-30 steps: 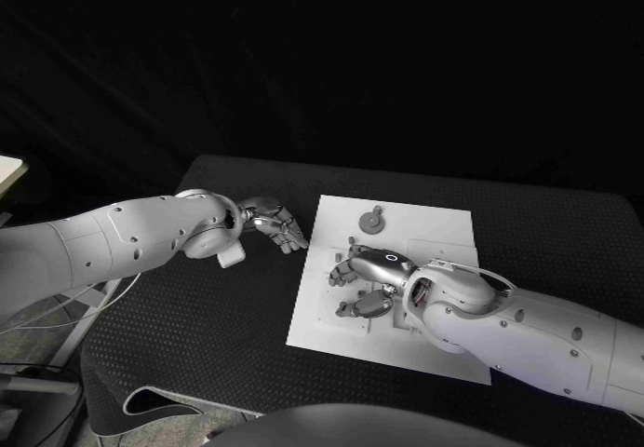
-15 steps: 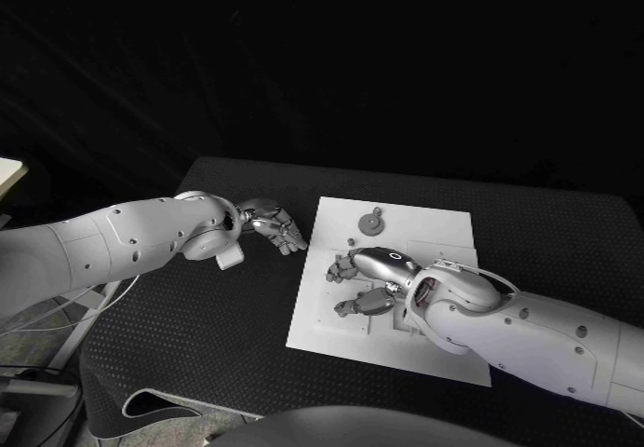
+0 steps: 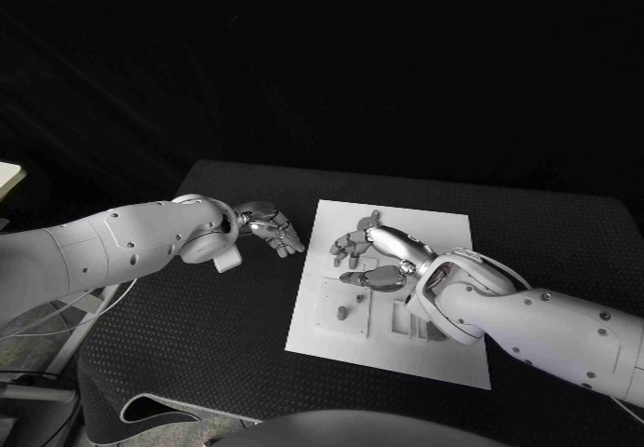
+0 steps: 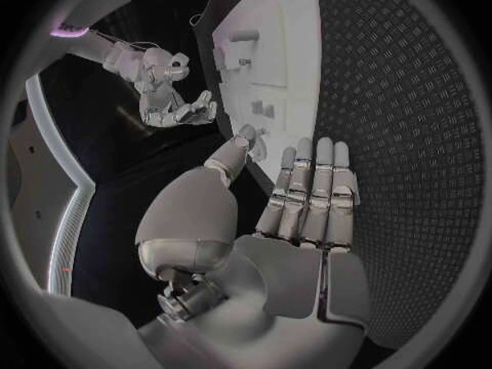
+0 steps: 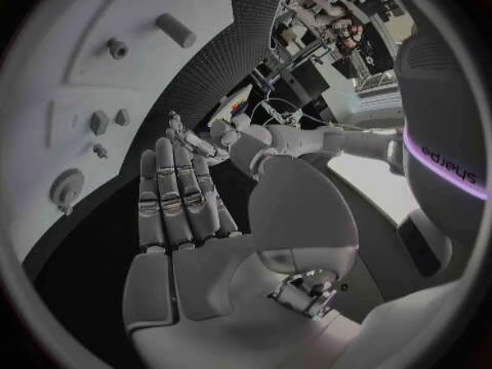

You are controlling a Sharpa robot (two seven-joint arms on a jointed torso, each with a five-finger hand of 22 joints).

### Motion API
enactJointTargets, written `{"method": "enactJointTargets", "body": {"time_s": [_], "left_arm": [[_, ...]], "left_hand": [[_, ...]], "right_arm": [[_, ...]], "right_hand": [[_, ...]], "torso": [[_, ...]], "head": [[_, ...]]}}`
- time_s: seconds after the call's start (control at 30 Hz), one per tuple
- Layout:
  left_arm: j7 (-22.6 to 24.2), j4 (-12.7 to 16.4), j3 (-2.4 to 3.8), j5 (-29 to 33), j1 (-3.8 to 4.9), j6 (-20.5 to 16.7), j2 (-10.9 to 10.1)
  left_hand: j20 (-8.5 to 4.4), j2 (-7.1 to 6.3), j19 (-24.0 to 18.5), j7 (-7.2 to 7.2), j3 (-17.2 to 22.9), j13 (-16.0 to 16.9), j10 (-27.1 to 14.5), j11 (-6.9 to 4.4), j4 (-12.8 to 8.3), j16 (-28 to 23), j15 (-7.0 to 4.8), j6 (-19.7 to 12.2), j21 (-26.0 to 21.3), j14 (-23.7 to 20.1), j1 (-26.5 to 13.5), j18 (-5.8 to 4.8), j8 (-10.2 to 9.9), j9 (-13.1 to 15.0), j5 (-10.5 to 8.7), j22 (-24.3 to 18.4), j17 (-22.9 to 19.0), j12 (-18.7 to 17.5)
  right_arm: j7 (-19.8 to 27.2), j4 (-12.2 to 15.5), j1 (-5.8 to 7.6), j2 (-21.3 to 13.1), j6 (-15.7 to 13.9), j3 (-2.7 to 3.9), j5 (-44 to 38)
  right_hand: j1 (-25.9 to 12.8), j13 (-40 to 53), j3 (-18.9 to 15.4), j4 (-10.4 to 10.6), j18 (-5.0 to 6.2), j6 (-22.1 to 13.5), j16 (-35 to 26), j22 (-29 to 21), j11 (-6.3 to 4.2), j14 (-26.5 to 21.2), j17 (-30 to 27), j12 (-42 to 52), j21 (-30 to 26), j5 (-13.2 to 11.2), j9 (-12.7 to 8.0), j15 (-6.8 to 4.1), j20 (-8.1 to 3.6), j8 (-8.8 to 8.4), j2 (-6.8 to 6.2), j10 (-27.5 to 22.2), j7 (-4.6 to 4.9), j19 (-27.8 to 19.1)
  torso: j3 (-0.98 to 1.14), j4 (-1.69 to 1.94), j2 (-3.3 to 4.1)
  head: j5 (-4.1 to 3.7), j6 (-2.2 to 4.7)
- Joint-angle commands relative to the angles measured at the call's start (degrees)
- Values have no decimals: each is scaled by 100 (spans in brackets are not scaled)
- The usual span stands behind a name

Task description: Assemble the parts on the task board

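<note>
Progress looks partial, judging from how the pieces lie. On the white task board [image 3: 403, 349], in the middle of the head view frame, a round geared part [image 3: 369, 221] sits near the board's upper edge, and a small peg-like part [image 3: 343, 313] stands on the lower left panel of the board. In the right wrist view more parts show: a short cylinder [image 5: 175, 29], a small ring-shaped piece [image 5: 118, 48], two little hexagonal pieces [image 5: 101, 122] and a toothed wheel [image 5: 66, 185] at the board's rim. Whether each of these is seated in its socket or merely lying loose cannot be told, so several steps probably remain.

The right robot hand [image 3: 368, 253] hovers over the upper middle of the board, just below the geared part; its fingers [image 5: 175, 193] are stretched out side by side and the palm carries nothing, so it is spread and empty. The left robot hand [image 3: 273, 228] hangs over the dark surface [image 3: 188, 335], just left of the board's upper left corner and clear of it; its fingers [image 4: 307, 189] are likewise straight, apart from the thumb, holding nothing.

With both hands empty, the next step is likely picking a loose part, though which one is uncertain.
</note>
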Motion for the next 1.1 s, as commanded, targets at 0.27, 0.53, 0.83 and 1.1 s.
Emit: {"method": "enactJointTargets", "body": {"time_s": [0.27, 0.53, 0.83, 1.1], "left_arm": [[45, -43, 2, 0, 3, 12, 22], [47, -95, 2, 15, 3, 22, 45], [50, -152, 1, 34, 0, 37, 76], [60, -233, -3, 60, -19, 47, 123]], "left_hand": [[-31, -49, 3, 41, 10, 10, -25, 9, -4, -27, 16, 3, -42, -12, 15, -37, -39, -10, -35, -10, 11, -32], [-31, -49, 3, 41, 10, 12, -26, 9, -4, -29, 16, 2, -45, -14, 18, -39, -40, -11, -35, -11, 14, -34], [-31, -47, 3, 42, 11, 15, -26, 10, -4, -31, 17, 2, -46, -14, 20, -40, -41, -12, -35, -12, 16, -36], [-32, -47, 4, 42, 11, 18, -26, 10, -3, -32, 17, 2, -48, -14, 22, -41, -42, -12, -35, -13, 19, -37]], "right_arm": [[560, -54, 37, -60, 421, 10, 1235], [458, -91, 119, -168, 513, 30, 1641], [167, -153, 273, -385, 690, 39, 2045], [-24, -111, 442, -751, 973, 38, 1848]], "right_hand": [[78, -187, 68, 1, 11, -182, -1029, -568, 65, -1183, -267, -44, -811, -7, -75, 431, 187, 25, 44, -257, -3, -451], [125, -309, 92, -2, 553, -187, -701, -849, 64, -179, -62, 24, 46, 0, -94, 189, -454, 119, 75, -201, -1, 2703], [90, -296, -78, -2, 553, -99, -198, -700, -15, 861, 543, 142, 336, -7, -82, -302, -848, 228, 93, 7, -66, 3677], [249, 515, -542, 12, 553, 357, 1534, 393, -230, 968, 2565, 680, 2912, 0, 127, -665, -1276, 432, 42, 763, -9, 3518]], "torso": [[9, 0, 3], [7, -1, 2], [13, -17, -4], [24, -27, -9]], "head": [[-38, 62], [-76, 108], [-143, 173], [-249, 261]]}}
